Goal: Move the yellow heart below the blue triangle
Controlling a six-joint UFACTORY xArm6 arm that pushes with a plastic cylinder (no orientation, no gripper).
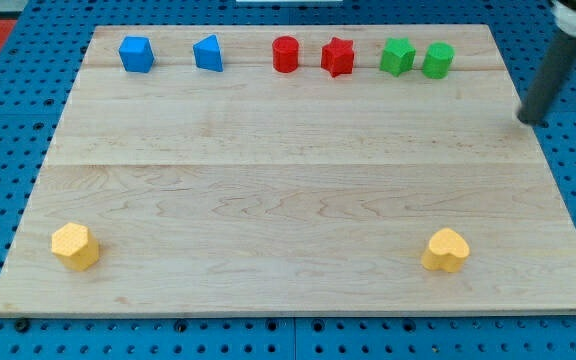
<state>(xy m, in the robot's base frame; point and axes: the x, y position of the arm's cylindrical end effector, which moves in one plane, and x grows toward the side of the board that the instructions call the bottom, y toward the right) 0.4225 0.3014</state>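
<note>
My tip (530, 121) sits at the view's right edge of the wooden board (298, 190), in its upper part; it is a bare rod end, with nothing to open or close, and it touches no block. The yellow heart (447, 250) lies near the view's bottom right corner of the board, well below my tip and somewhat to its left, well apart from it. The blue triangle (208, 53) stands in the row along the view's top, second from the left, far from the heart across the board. In that row, from left to right, are a blue block (136, 54) whose shape looks like a cube, though I cannot be sure, then the triangle, a red cylinder (285, 54), a red star (337, 57), a green block (398, 56) of unclear shape and a green cylinder (438, 60). A second yellow block (75, 246) lies near the bottom left corner.
</note>
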